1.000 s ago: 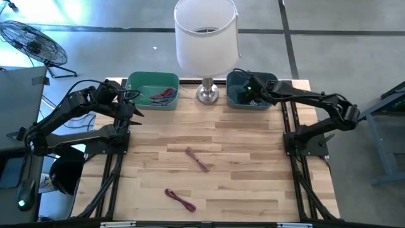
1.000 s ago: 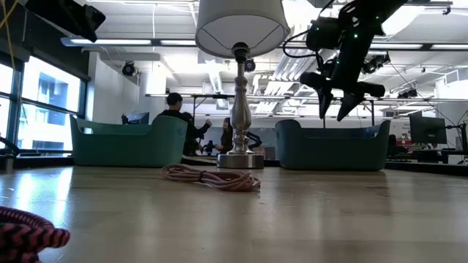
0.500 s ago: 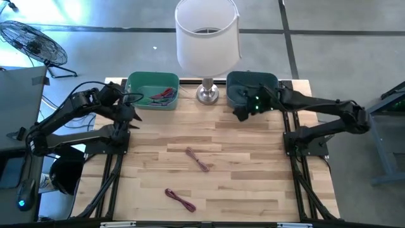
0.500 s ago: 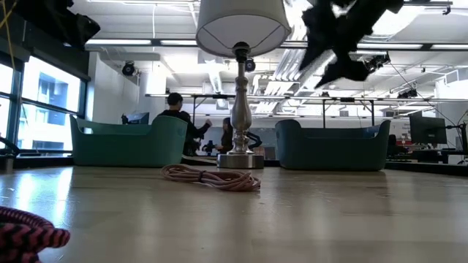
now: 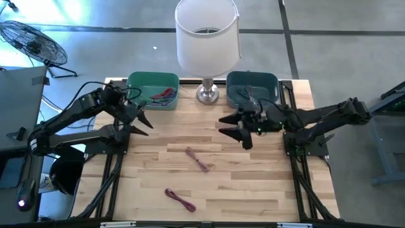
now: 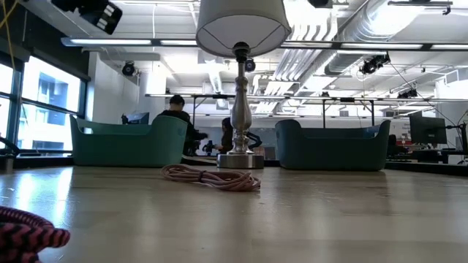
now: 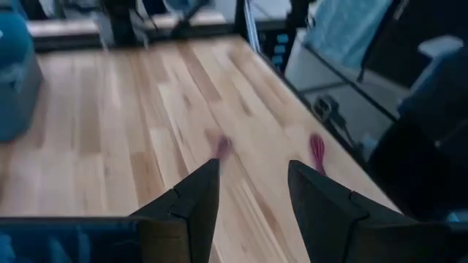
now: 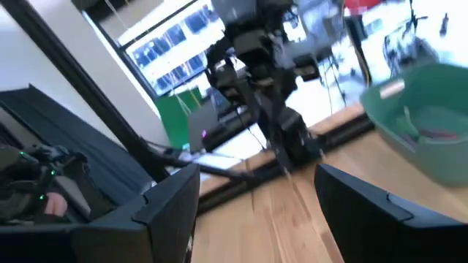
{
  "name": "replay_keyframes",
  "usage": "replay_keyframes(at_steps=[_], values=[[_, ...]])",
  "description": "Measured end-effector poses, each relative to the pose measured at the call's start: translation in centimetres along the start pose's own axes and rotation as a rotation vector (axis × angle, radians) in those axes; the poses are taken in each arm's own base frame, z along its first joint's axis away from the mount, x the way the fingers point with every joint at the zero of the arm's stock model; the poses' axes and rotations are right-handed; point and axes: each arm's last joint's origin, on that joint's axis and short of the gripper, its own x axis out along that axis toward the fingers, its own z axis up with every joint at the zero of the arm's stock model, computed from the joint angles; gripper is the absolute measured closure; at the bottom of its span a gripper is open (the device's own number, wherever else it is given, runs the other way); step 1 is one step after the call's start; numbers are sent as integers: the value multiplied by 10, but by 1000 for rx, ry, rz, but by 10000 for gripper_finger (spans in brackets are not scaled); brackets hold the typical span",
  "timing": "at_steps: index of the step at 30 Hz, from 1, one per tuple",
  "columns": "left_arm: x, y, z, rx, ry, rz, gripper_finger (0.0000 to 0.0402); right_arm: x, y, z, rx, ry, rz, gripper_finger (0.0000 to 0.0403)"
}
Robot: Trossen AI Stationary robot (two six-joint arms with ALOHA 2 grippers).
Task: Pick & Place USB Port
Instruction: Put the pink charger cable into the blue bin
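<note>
From above, the right end effector (image 5: 235,128) hung over the wooden tabletop (image 5: 253,183) just in front of the dark teal bin (image 5: 252,88), its fingers spread wide with nothing between them. The left end effector (image 5: 142,119) sat near the front corner of the green bin (image 5: 152,89), fingers apart and empty. Two coiled pink-red USB cables lay loose on the tabletop: one cable (image 5: 197,159) near the middle, the other cable (image 5: 180,199) closer to the near edge. More red cabling (image 5: 162,95) lay inside the green bin. A lamp (image 5: 207,38) stood between the two bins.

At table height, the middle cable (image 6: 212,177) lay in front of the lamp base (image 6: 240,159), and the nearer cable (image 6: 25,232) showed at the lower corner. Both bins stood behind, and people sat in the room beyond.

The left wrist view showed its two dark fingers (image 7: 190,204) parted, empty, with both cables blurred on the wood ahead.

The right wrist view showed its fingers (image 8: 172,201) set wide and empty, facing the left arm (image 8: 263,88) and the green bin (image 8: 424,120).
</note>
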Motion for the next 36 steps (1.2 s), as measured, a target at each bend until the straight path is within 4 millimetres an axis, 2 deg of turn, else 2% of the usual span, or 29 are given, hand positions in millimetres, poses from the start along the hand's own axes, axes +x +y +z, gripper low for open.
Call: replay_keyframes(at_steps=[5,10,16,21,27,31,36], values=[[-1,5,12,-2,-91,35,241,-3,18,-11,-14,-16,-9,141],[2,12,21,-3,-155,35,241,3,24,-18,31,6,31,141],[10,17,42,17,-278,22,241,1,38,-3,-95,-135,253,142],[26,12,75,157,-489,-24,241,-15,61,6,-238,-264,466,142],[53,-6,105,281,-735,-82,241,-43,85,9,-437,-376,499,142],[72,-21,117,300,-699,-67,241,-63,93,12,-484,-401,458,142],[87,-42,133,342,-532,21,241,-82,97,11,-496,-342,407,142]])
